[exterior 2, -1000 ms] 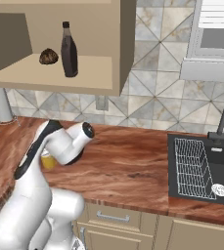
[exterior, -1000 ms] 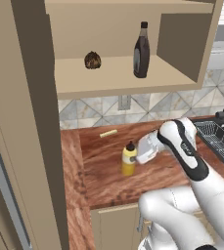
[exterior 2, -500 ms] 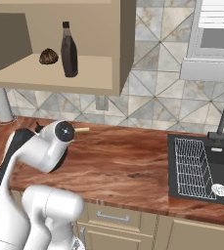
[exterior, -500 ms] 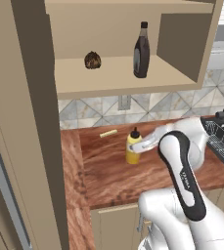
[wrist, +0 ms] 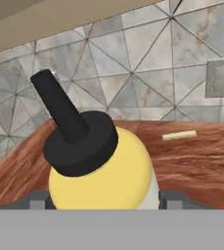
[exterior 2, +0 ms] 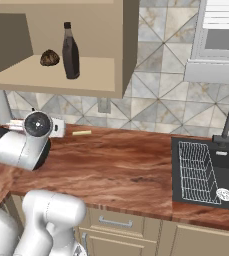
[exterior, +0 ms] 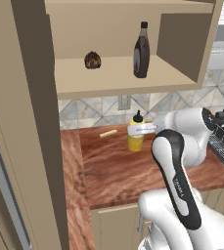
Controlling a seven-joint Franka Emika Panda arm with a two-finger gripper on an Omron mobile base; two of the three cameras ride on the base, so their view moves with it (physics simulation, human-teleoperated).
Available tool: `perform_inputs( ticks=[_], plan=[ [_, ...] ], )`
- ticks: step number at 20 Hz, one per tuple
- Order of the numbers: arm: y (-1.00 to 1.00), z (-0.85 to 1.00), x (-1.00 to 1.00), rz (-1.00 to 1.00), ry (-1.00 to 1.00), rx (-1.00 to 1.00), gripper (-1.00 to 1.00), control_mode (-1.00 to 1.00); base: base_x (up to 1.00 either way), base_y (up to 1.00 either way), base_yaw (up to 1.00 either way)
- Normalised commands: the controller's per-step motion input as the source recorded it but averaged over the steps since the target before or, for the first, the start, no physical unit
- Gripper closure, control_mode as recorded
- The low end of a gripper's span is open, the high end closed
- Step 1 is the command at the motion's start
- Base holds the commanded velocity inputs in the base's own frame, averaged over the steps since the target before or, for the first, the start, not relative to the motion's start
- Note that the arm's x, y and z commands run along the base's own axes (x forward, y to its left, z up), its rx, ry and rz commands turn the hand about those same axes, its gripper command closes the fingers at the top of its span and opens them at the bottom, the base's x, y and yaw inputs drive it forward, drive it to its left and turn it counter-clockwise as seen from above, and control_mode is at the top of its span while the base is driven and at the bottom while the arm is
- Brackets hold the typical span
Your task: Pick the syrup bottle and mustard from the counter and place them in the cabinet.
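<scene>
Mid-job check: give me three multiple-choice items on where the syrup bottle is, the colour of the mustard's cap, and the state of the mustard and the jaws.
1. Where does the syrup bottle stand?
A. On the counter
B. On the cabinet shelf
C. In the sink

2. What colour is the cap of the mustard?
A. Black
B. Red
C. White

3. How does the mustard stand with the gripper?
A. Lying on its side, apart from it
B. Upright above the counter, held between the jaws
C. Already on the shelf

Answers: 1 B, it stands beside a small dark round object on the shelf board. 2 A, the hand view shows a black pointed nozzle. 3 B, the jaws flank its shoulder in the left base view.
</scene>
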Motion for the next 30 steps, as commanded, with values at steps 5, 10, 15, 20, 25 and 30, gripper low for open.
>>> perform_inputs(
  ticks=[5, 10, 15, 20, 25, 30],
  plan=[
    [0.0, 0.6, -0.28, -0.25, 0.0, 0.0, 1.0, -1.0, 0.0, 0.0, 0.0],
    [0.0, 0.58, -0.19, -0.2, 0.0, 0.08, 1.0, -1.0, 0.0, 0.0, 0.0],
    [0.0, 0.57, -0.16, -0.07, -0.01, 0.22, 1.0, -1.0, 0.0, 0.0, 0.0],
    [0.0, 0.53, -0.17, -0.01, -0.02, 0.24, 1.0, -1.0, 0.0, 0.0, 0.0],
    [0.0, 0.54, -0.14, -0.01, -0.04, 0.1, 1.0, -1.0, 0.0, 0.0, 0.0],
    [0.0, 0.57, -0.2, -0.07, -0.04, 0.0, 1.0, -1.0, 0.0, 0.0, 0.0]
  ],
)
